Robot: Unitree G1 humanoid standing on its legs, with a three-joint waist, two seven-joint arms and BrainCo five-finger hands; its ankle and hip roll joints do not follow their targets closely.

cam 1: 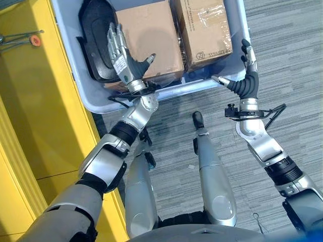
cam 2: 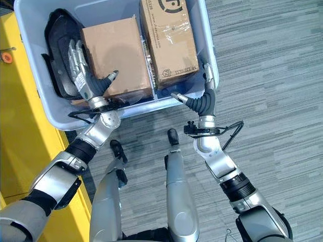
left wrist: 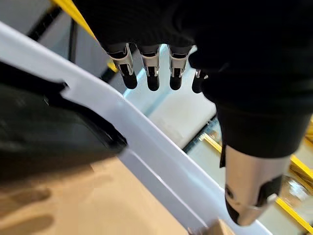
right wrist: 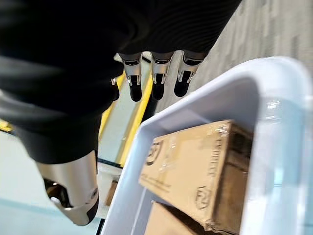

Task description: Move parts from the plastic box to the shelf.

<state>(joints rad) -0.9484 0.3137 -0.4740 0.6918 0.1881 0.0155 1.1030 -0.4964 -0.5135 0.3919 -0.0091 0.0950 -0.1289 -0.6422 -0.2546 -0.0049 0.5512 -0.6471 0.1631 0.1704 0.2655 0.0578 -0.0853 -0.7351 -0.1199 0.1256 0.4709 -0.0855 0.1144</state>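
I count two cardboard boxes and one black moulded part, all lying in the single pale blue plastic box (cam 1: 96, 103) on the grey carpet. The nearer, plain cardboard box (cam 1: 149, 38) sits directly beyond my left hand (cam 1: 121, 58); the second cardboard box (cam 1: 202, 27), taped and printed, lies beside it, toward my right hand (cam 1: 248, 75). The black part (cam 1: 96, 40) is lying broad face up between the plain carton and the bin wall, just outside my left fingers (cam 1: 115, 40).

My left hand is spread flat, fingers straight, thumb out over the plain carton, holding nothing. My right hand hangs at the bin's outer rim with fingers extended and empty, its thumb pointing back along the wall. A yellow shelf frame (cam 1: 45, 126) runs alongside my left arm.
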